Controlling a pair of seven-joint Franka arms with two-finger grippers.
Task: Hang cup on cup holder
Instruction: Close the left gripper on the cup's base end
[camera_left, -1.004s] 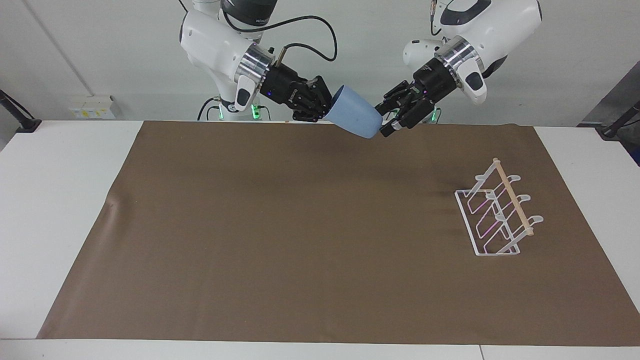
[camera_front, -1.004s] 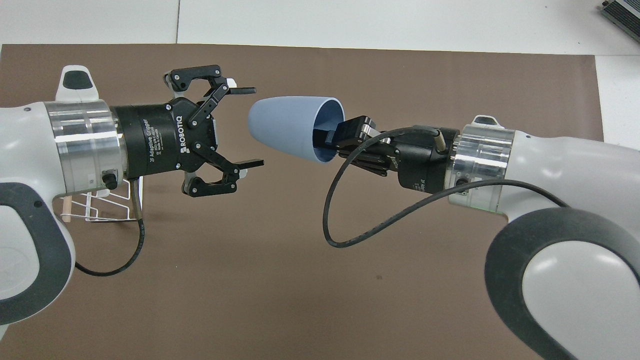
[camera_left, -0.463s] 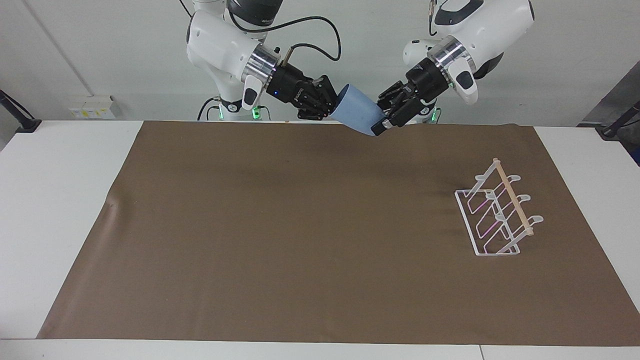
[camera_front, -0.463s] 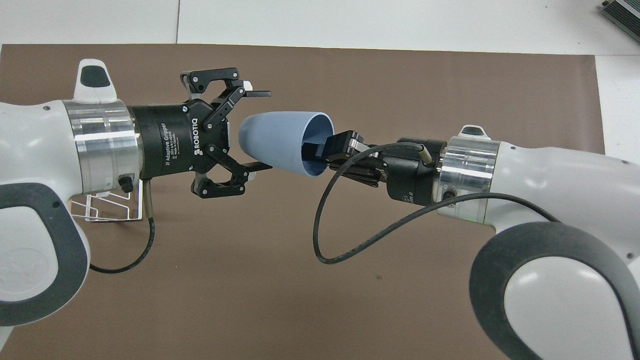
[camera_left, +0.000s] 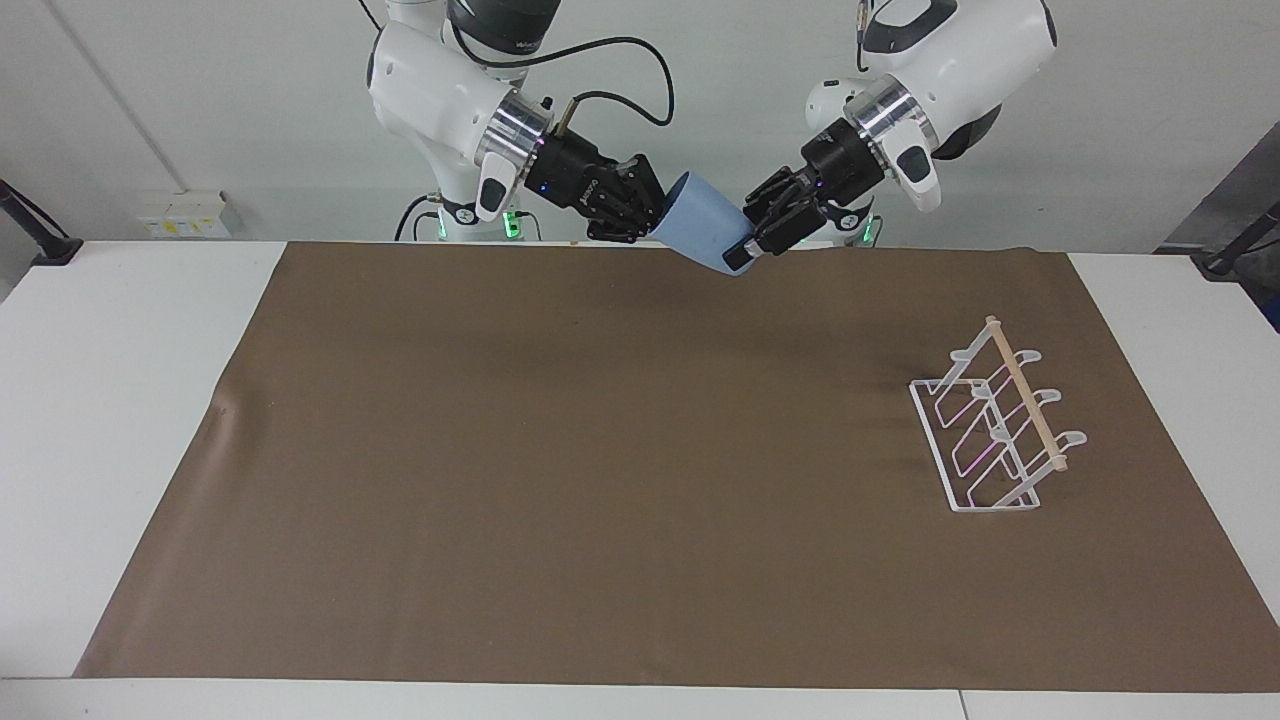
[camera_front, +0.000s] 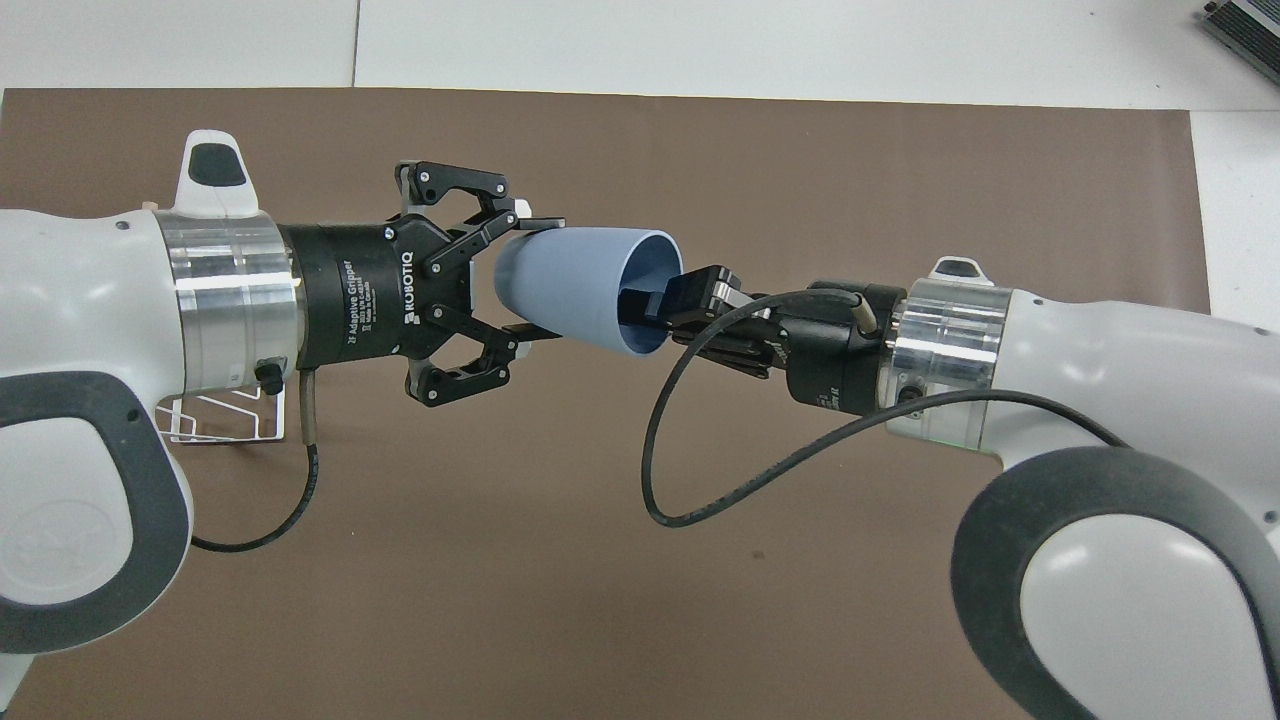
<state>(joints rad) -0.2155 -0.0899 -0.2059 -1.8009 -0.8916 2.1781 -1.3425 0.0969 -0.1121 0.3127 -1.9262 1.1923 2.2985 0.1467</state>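
Note:
The light-blue cup (camera_left: 700, 235) hangs in the air over the robots' edge of the mat, lying sideways. My right gripper (camera_left: 650, 215) is shut on the cup's rim, one finger inside the mouth, as the overhead view (camera_front: 650, 300) shows. My left gripper (camera_front: 540, 278) is closed on the cup, with a finger on either side of the cup's (camera_front: 580, 285) tapered base; in the facing view it (camera_left: 745, 250) meets the base. The white wire cup holder (camera_left: 995, 430) with its wooden dowel stands on the mat toward the left arm's end. It is bare, and my left arm partly hides it in the overhead view (camera_front: 225, 425).
A brown mat (camera_left: 600, 450) covers most of the white table (camera_left: 100, 400). A black cable (camera_front: 680, 500) loops down from my right wrist.
My left gripper has moved toward the cup, and its fingers now straddle the base and stand closer together. My right gripper still holds the cup in about the same place.

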